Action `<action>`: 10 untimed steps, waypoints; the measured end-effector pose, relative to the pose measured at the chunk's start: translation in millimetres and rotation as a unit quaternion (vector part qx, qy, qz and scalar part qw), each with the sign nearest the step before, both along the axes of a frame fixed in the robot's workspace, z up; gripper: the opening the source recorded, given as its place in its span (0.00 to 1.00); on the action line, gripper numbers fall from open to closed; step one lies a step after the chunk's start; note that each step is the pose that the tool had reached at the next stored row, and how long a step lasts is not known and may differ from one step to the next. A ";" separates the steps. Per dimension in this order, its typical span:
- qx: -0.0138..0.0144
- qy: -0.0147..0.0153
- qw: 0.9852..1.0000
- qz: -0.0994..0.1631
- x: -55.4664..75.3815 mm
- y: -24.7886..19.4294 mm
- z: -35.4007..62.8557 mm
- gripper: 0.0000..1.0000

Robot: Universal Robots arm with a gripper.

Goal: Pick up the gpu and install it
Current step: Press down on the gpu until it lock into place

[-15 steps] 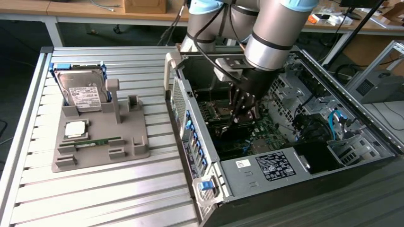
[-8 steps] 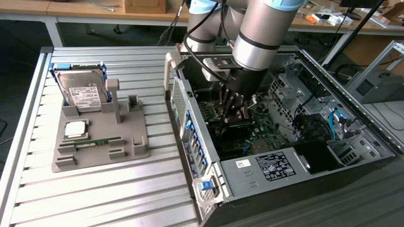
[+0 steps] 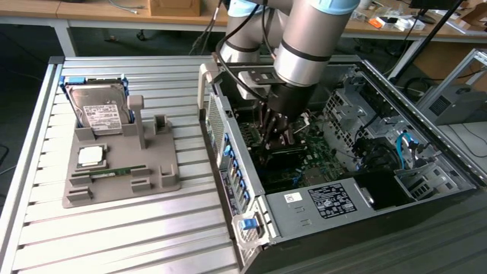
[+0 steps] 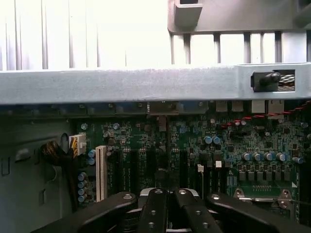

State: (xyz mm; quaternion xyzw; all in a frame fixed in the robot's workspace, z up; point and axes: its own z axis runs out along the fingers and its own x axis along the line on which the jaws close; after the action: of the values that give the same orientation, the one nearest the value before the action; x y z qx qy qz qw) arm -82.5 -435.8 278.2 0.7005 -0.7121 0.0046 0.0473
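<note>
While the hand [image 3: 275, 136] sat deep inside the open grey metal computer case [image 3: 228, 134], its black fingers [image 4: 154, 213] were pressed together, low over the green motherboard [image 4: 194, 145]. In the exterior view the gpu [image 3: 285, 154], a thin dark flat card, showed directly under the fingertips, down at the board between the case's rear wall and the drive bays. I couldn't tell whether the fingers pinched its top edge or just bore on it. I read this as the seating phase of the install, not the pick. The upright holders on the grey moulded parts tray [image 3: 163, 177] on the slatted aluminium worktop [image 3: 114, 240] held no card; the silver hard drive with the white label [image 3: 99, 111] and the narrow green RAM stick [image 3: 114, 171] sat on the tray, well apart from the case. To do it well, in my judgement: keep the card square to the dark slots beside the white connector [image 4: 101, 172], press straight down with no tilt, and load it evenly along its length so one end doesn't seat first. Its bracket end should line up with the rear wall openings. The risk is side load on the slot or snagging the red-black cable near the board's edge.
</note>
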 end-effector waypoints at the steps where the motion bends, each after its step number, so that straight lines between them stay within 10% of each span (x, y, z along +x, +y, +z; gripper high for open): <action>1: 0.000 0.000 1.000 0.000 -0.5 0.0 -0.4 0.11; 10: 0.000 0.000 1.000 0.000 -3.7 -4.5 -1.8 0.11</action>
State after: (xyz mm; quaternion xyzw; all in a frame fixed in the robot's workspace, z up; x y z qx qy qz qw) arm -86.2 -440.3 276.5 0.7005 -0.7120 0.0046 0.0473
